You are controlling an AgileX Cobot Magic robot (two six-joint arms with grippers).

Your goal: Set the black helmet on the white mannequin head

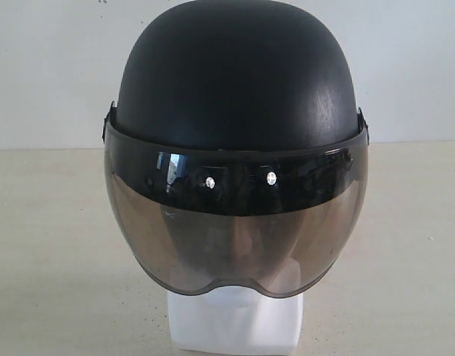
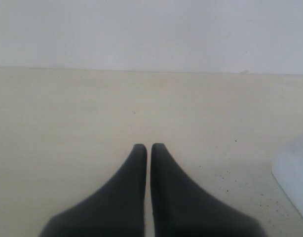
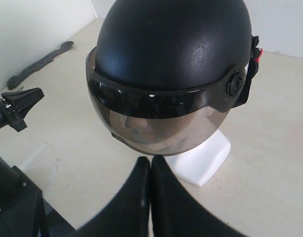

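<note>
The black helmet [image 1: 235, 81] sits on the white mannequin head [image 1: 238, 322], its smoky visor down over the face; only the neck base and chin show below the visor. The right wrist view has the same helmet [image 3: 173, 44] on the white head [image 3: 203, 158], with my right gripper [image 3: 150, 160] shut and empty just in front of the visor's lower edge, apart from it. My left gripper [image 2: 148, 146] is shut and empty over bare table, with a white corner of the mannequin base [image 2: 294, 173] off to one side. Neither gripper shows in the exterior view.
The beige table [image 1: 50, 245] runs back to a white wall [image 1: 50, 67]. In the right wrist view the other arm's black gripper [image 3: 16, 106] and a black mount [image 3: 13, 197] stand beside the head, and a dark flat strip [image 3: 40, 61] lies by the wall.
</note>
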